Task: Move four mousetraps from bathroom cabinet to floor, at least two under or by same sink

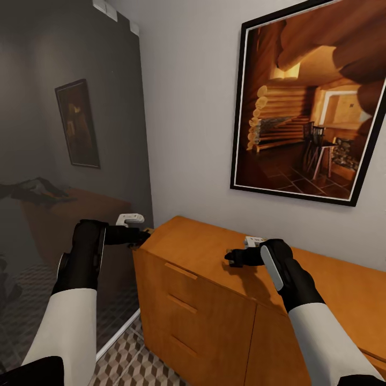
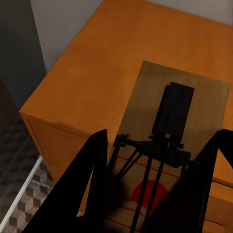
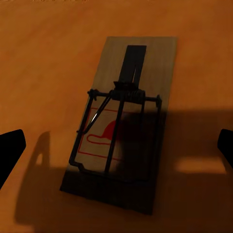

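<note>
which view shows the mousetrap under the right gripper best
The right wrist view: the mousetrap lies whole and unblocked on the cabinet top, spring and red mark clear. In the head view the right gripper hides it.

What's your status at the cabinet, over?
Left gripper closed on one mousetrap. Right gripper open above a second mousetrap on the cabinet. No obstruction seen.

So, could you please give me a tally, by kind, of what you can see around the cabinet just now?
Mousetraps: 2, one between the left gripper's jaws, one lying on the cabinet top under the right gripper
Cabinets: 1
Framed pictures: 1, log cabin
Total: 4
</note>
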You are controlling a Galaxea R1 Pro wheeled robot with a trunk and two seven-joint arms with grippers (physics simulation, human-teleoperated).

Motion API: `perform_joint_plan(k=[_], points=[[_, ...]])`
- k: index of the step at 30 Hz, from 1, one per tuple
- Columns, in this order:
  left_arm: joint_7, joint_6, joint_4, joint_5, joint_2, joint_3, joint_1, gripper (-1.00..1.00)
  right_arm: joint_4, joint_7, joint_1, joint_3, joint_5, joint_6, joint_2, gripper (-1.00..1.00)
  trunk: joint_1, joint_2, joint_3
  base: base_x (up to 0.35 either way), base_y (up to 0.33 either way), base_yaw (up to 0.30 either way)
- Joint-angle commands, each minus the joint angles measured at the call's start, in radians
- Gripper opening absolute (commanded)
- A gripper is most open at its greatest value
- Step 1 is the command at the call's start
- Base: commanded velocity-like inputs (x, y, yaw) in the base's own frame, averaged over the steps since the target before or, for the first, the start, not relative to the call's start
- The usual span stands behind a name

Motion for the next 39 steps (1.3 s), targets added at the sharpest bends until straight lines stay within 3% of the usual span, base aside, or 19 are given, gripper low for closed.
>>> perform_joint_plan(k=[1, 9, 16, 26, 39], points=[[-0.011, 0.003, -0.001, -0.010, -0.001, 0.003, -0.001, -1.00, 0.054, 0.001, 0.000, 0.001, 0.039, 0.003, -0.001, 1.00, 0.000, -0.001, -0.001, 0.000, 0.000, 0.000], [-0.011, 0.003, -0.002, -0.010, -0.001, 0.003, -0.001, -1.00, 0.060, -0.004, 0.000, 0.003, 0.040, 0.003, -0.001, 1.00, 0.000, -0.001, -0.001, 0.000, 0.000, 0.000], [-0.011, 0.003, -0.002, -0.010, -0.001, 0.003, -0.001, -1.00, 0.061, -0.070, 0.000, 0.009, 0.052, 0.003, 0.002, 1.00, 0.000, -0.001, -0.001, 0.000, 0.000, 0.000], [-0.012, 0.003, -0.003, -0.010, -0.001, 0.003, -0.001, -1.00, 0.062, -0.178, 0.000, 0.010, 0.055, 0.003, 0.055, 1.00, 0.000, -0.001, -0.001, 0.000, 0.000, 0.000], [-0.012, 0.003, -0.003, -0.010, -0.001, 0.003, -0.001, -1.00, 0.060, -0.188, 0.000, 0.010, 0.052, 0.003, 0.064, 1.00, 0.000, -0.001, -0.001, 0.000, 0.000, 0.000]])
